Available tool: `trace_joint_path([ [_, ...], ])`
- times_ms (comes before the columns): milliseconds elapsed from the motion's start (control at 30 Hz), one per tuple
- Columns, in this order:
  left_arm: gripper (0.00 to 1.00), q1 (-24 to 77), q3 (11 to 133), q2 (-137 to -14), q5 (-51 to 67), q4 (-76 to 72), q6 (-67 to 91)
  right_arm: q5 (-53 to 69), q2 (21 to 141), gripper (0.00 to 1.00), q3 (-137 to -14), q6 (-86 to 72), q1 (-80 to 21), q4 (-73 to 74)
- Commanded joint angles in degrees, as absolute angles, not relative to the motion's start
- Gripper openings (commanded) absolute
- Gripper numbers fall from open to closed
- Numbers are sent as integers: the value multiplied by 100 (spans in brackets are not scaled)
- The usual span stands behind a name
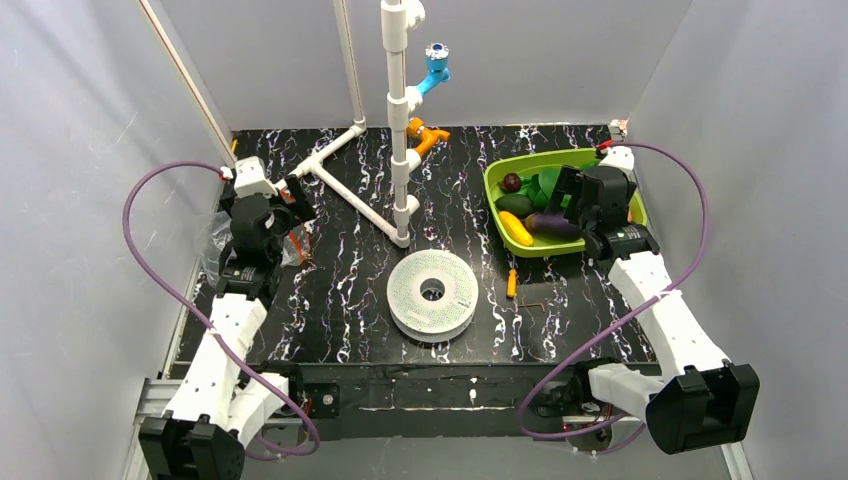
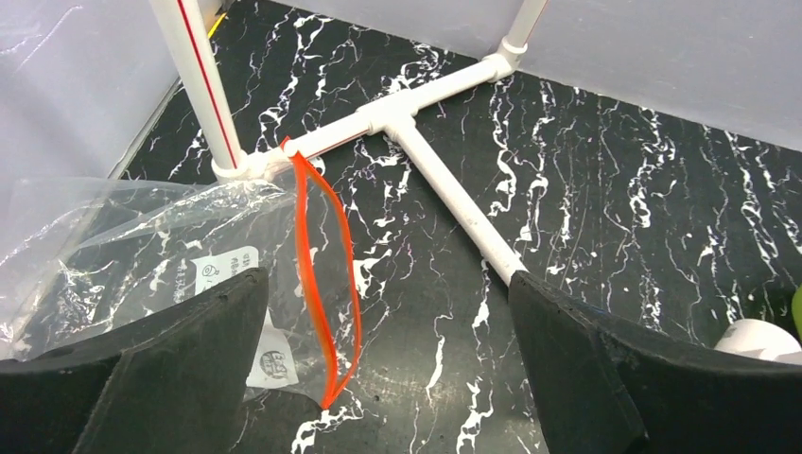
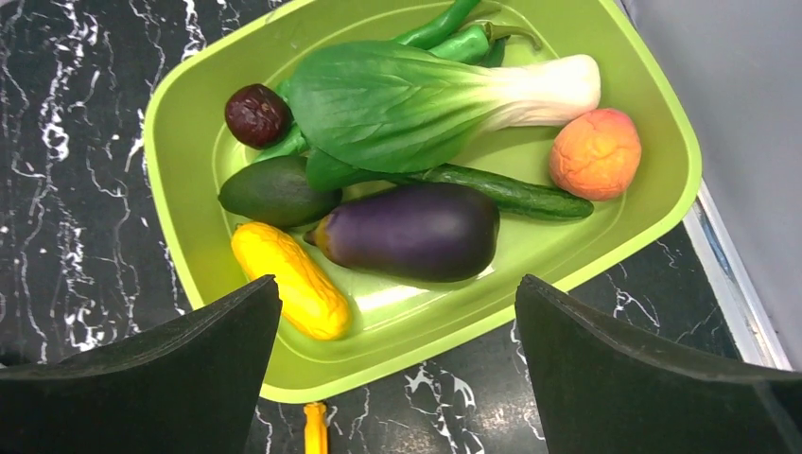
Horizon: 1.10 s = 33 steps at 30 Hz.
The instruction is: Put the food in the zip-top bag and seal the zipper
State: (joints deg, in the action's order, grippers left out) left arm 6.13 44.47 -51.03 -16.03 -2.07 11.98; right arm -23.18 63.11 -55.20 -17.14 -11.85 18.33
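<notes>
The food lies in a lime-green tray (image 3: 194, 213): bumpy yellow vegetable (image 3: 288, 279), purple eggplant (image 3: 411, 230), avocado (image 3: 274, 192), dark plum (image 3: 256, 115), peach (image 3: 596, 153), bok choy (image 3: 407, 99) and green peppers (image 3: 454, 33). My right gripper (image 3: 397, 284) hangs open over the tray's near rim, holding nothing; the top view shows the right gripper (image 1: 562, 195) above the tray. The clear zip-top bag (image 2: 142, 246) lies flat at the table's left edge, its orange-red zipper (image 2: 326, 274) gaping. My left gripper (image 2: 388, 279) is open just above and right of the bag's mouth, empty.
A white pipe frame (image 1: 345, 185) with an upright pole (image 1: 398, 120) stands between the arms. A white spool (image 1: 432, 292) lies at mid-table. A small orange-handled screwdriver (image 1: 511, 283) and a thin bent key (image 1: 535, 305) lie near the tray. Grey walls enclose three sides.
</notes>
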Motion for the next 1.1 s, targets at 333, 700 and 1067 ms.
trace_joint_path([
  [333, 98, 633, 5499, -6399, -2170, 1026, 1317, -1873, 5851, 100, -5464, -2238, -1318, 1306],
  [700, 97, 624, 7341, -8885, -3694, 3379, 1990, -1267, 5642, 100, -5240, -2455, -1292, 1085],
  [1067, 71, 624, 7494, -9606, -3678, 3422, 1872, -1097, 5568, 100, -5201, -2417, -1292, 1081],
])
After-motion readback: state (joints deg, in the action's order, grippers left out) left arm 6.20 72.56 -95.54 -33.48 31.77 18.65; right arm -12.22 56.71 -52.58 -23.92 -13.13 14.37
